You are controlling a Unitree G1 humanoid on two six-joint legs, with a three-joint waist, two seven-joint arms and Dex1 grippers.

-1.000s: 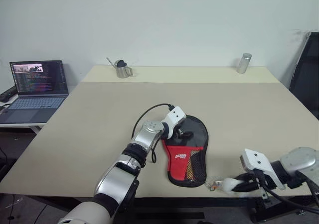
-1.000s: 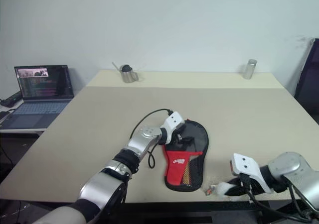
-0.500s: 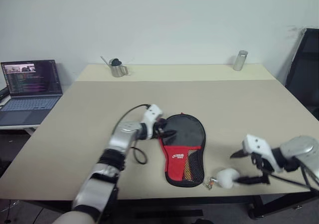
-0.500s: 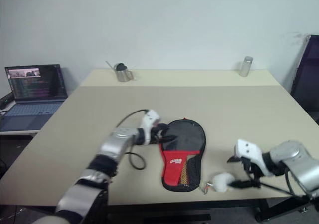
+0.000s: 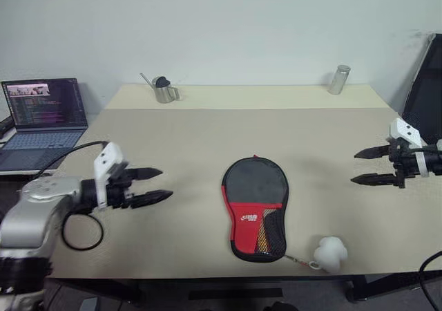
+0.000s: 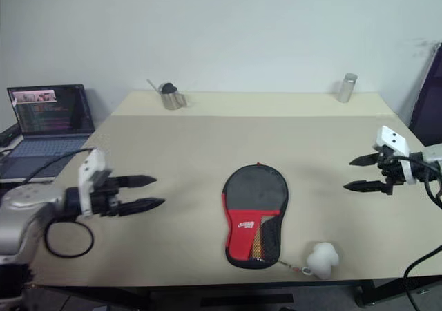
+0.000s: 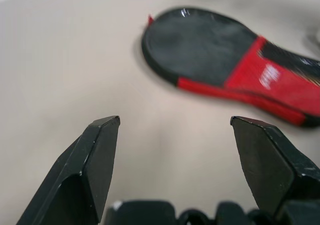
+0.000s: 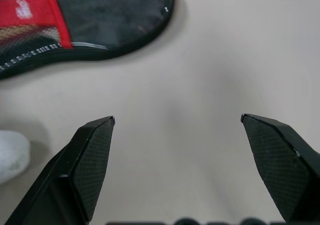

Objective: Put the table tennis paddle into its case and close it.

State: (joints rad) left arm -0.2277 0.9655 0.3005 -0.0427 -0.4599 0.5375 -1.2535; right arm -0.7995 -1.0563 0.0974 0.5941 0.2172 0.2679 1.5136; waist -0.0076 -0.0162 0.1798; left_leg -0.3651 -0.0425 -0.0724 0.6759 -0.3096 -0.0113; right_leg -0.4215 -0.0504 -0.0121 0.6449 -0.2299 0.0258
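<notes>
**Beige table, closed case, both grippers pulled wide apart**

Beige laminate covers the large table (image 5: 207, 128), which stands against a plain pale wall. A second, lighter strip of tabletop runs along its far edge. Off the table's left side, an open laptop (image 5: 43, 114) with a lit screen sits on a lower surface; part of a dark chair (image 5: 427, 83) shows at the far right.

Near the front edge, about mid-table, lies the case (image 5: 255, 206), flat and zipped shut. Its long axis runs front to back: the round black end points to the wall, the narrow red end with white logo and mesh pocket points to the robot. The table tennis paddle's handle shows through the mesh. A white fluffy pom-pom (image 5: 331, 253) on a short cord lies just beside the case's near right corner.

The left gripper (image 5: 160, 184) hovers well left of the case, fingers spread wide and holding nothing; a second ago it was over the case. The right gripper (image 5: 366, 166) hangs far right, jaws wide and empty; earlier it was low by the pom-pom at the front edge.

At the far edge stand a small metal pitcher (image 5: 164, 92) and a metal cylinder (image 5: 338, 79).
</notes>
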